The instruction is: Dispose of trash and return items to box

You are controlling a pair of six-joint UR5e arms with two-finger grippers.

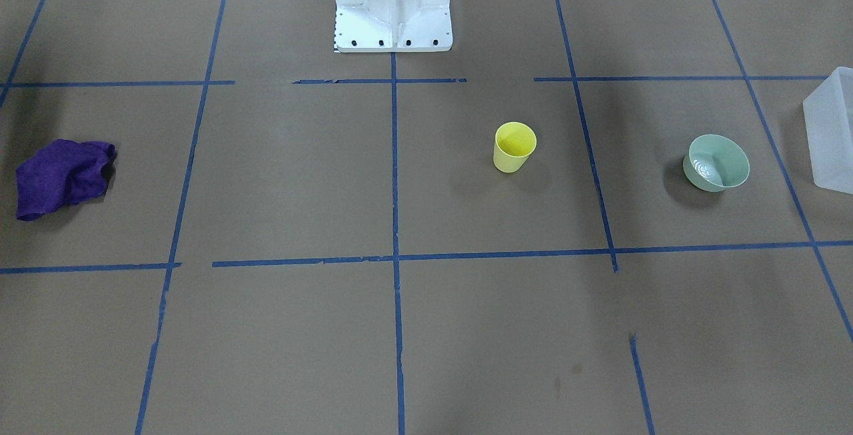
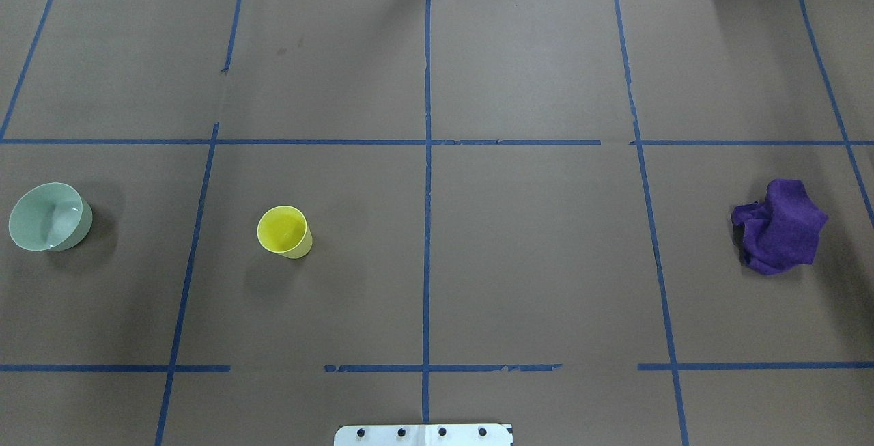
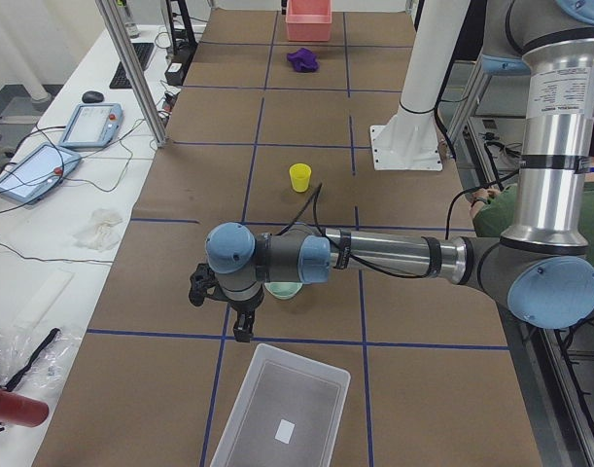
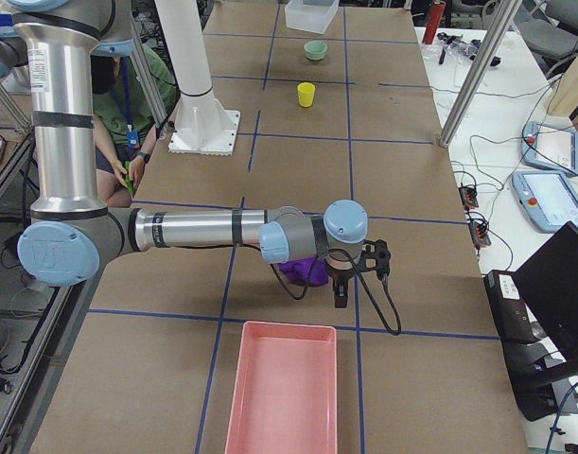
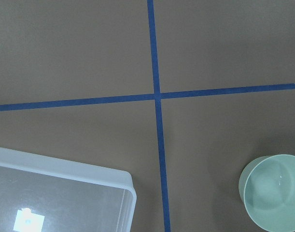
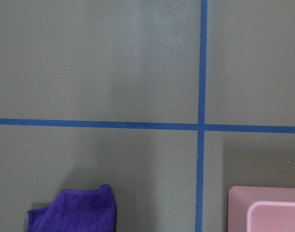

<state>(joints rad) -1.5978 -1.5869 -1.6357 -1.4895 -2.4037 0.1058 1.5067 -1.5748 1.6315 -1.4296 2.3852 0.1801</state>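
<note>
Yellow cup [image 1: 514,147] upright on worktop [image 1: 300,188], mint-green bowl [image 1: 716,163] between it and translucent bin [image 1: 833,135], bin's white label [image 3: 286,429] unreadable, left pincer [image 3: 242,329] near bowl, right pincer [image 4: 341,295] near purple cloth [image 1: 63,178], cannot tell whether either is apart or together

The left arm [image 3: 394,255] stood with its upper link vertical and its forearm extended horizontally from the elbow. The left gripper [image 3: 242,331] hung below the wrist, pointing downward. The right arm [image 4: 194,230] held the mirrored pose, with the right gripper [image 4: 341,295] also pointing downward. Whether either gripper's fingers were apart or together could not be told.
</note>
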